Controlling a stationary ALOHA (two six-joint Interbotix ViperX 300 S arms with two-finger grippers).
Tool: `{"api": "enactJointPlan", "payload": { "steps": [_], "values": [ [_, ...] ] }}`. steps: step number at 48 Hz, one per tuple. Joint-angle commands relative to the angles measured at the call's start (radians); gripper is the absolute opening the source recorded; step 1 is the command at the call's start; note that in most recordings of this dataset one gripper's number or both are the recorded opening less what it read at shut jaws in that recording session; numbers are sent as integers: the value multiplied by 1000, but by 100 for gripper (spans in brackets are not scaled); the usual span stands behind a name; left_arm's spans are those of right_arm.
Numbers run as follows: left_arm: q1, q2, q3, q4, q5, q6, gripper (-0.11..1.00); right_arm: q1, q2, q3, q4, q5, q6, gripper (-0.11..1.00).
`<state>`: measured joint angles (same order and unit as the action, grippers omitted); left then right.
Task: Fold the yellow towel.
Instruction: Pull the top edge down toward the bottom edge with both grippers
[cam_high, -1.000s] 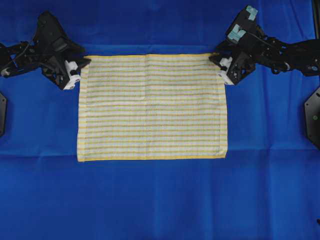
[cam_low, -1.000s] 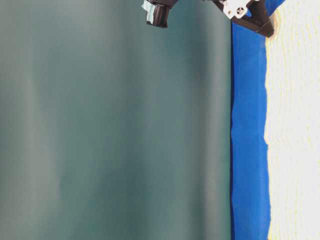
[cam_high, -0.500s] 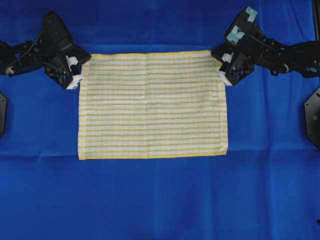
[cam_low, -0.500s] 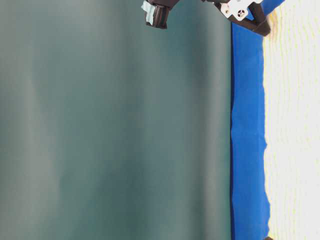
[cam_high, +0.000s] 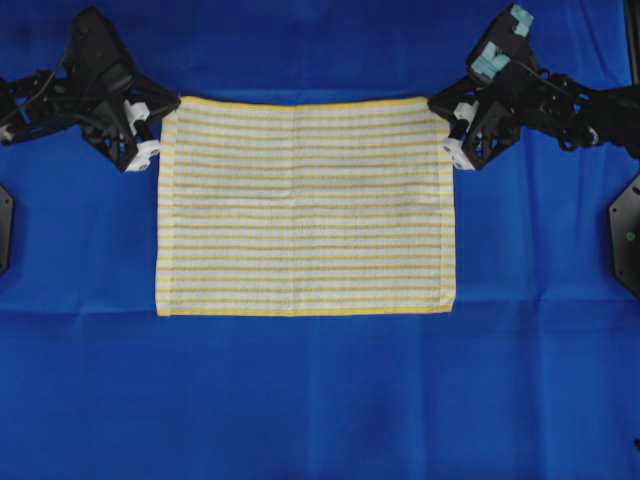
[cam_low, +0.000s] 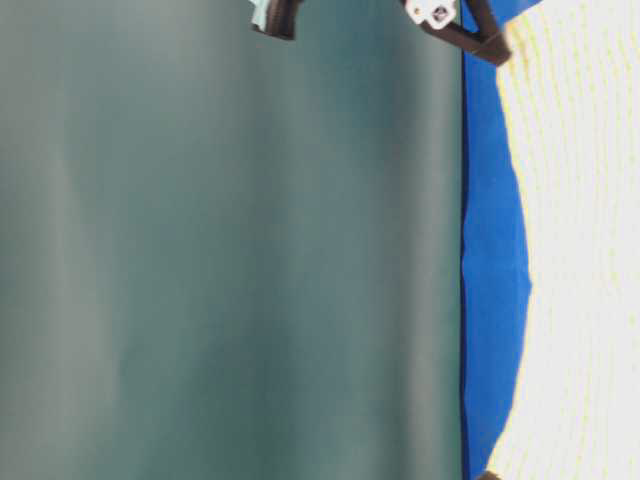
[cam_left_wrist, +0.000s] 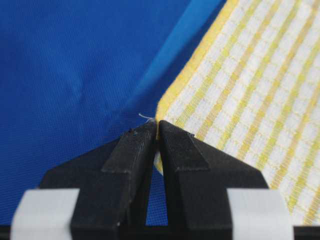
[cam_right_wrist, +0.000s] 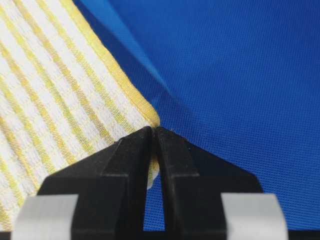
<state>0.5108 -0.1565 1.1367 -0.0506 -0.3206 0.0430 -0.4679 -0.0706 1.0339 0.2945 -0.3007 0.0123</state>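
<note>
The yellow towel (cam_high: 305, 205), thin with yellow and white stripes and a yellow hem, lies spread out on the blue cloth. My left gripper (cam_high: 158, 128) is shut on its far left corner; in the left wrist view the black fingertips (cam_left_wrist: 142, 140) pinch the hem of the yellow towel (cam_left_wrist: 250, 90). My right gripper (cam_high: 450, 130) is shut on the far right corner, the yellow towel (cam_right_wrist: 55, 100) caught between its tips in the right wrist view. The far edge is lifted off the surface; the near edge rests flat. In the table-level view the yellow towel (cam_low: 580, 260) sags between its held corners.
The blue cloth (cam_high: 320, 400) covers the whole table. A dark green backdrop (cam_low: 230, 250) fills most of the table-level view. Black mounts sit at the left edge (cam_high: 4, 225) and right edge (cam_high: 625, 235) of the overhead view.
Both grippers closed on the far corners of the towel and raised them slightly; the far edge has moved back and up, and the towel sags between the raised corners in the table-level view.
</note>
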Motion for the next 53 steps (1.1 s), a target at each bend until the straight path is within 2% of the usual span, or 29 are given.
{"api": "enactJointPlan", "payload": {
  "steps": [1,15,24,34,45,53],
  "values": [
    [2,-51,0,-2,5,2,2,2,-35,-6,2,6,-2,5],
    [-14,-77,17,-2,6,0,2,6,-40,-8,2,25,-2,5],
    [-57,-97,41,-2,3,-12,2,49,-58,-2,2,64,-2,5],
    [-198,-143,84,-3,0,-48,2,130,-118,32,8,100,2,5],
    [-362,-181,118,-3,2,-140,2,253,-192,72,75,100,6,5],
    [-453,-209,140,-3,5,-210,2,365,-219,91,120,106,6,5]
  ]
}}
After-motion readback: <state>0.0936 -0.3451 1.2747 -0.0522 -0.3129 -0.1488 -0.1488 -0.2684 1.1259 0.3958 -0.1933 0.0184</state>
